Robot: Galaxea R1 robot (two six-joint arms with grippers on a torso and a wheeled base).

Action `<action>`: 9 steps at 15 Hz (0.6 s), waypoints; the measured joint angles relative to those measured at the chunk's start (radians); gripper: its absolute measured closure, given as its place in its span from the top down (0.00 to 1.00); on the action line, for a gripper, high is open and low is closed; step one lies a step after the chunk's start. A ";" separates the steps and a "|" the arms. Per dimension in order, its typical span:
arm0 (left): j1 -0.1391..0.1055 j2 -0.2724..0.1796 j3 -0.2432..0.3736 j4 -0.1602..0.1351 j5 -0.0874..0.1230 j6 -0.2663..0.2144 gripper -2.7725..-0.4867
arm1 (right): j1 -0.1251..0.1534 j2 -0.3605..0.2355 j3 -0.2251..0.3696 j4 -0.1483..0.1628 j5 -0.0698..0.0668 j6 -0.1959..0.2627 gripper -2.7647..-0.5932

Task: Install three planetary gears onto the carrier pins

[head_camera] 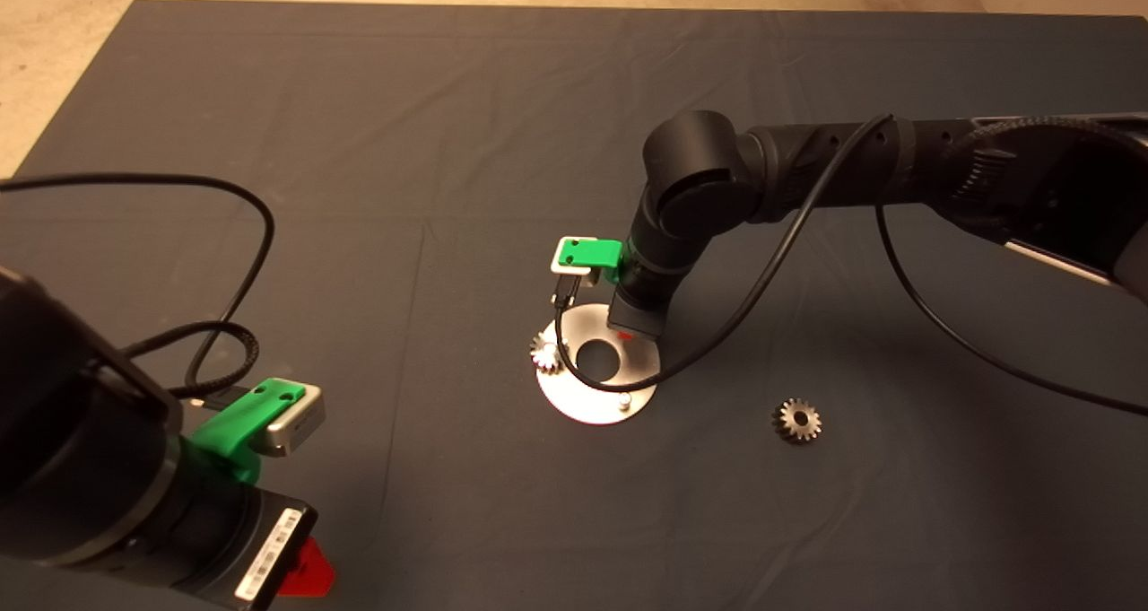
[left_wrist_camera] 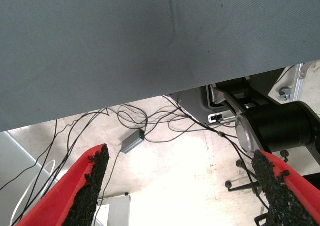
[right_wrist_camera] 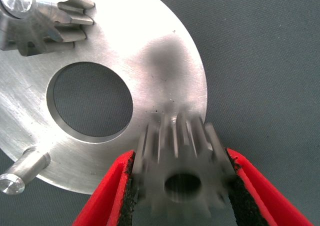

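Steel gear in right fingers over disc edge

three gears, one seated, one held, one loose

i see one gear seated on a pin at the disc rim, a second gear clamped between red fingers over the disc's edge, a bare pin standing free, and a third gear flat on the mat, apart.
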 joint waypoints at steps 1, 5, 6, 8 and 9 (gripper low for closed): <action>0.000 0.000 0.000 0.000 0.000 0.000 0.68 | 0.000 0.000 0.000 0.001 0.000 0.002 0.30; 0.000 0.000 0.003 0.000 0.000 0.000 0.68 | 0.000 0.000 0.000 0.001 0.000 0.014 0.37; 0.000 0.000 0.003 0.000 0.000 0.000 0.68 | 0.000 0.000 0.000 0.001 0.000 0.023 0.38; 0.000 0.000 0.004 0.000 0.000 0.000 0.68 | 0.004 -0.008 0.007 0.010 0.000 0.042 0.45; 0.000 0.000 0.004 0.000 0.000 0.000 0.68 | 0.013 -0.017 0.023 0.020 0.000 0.064 0.45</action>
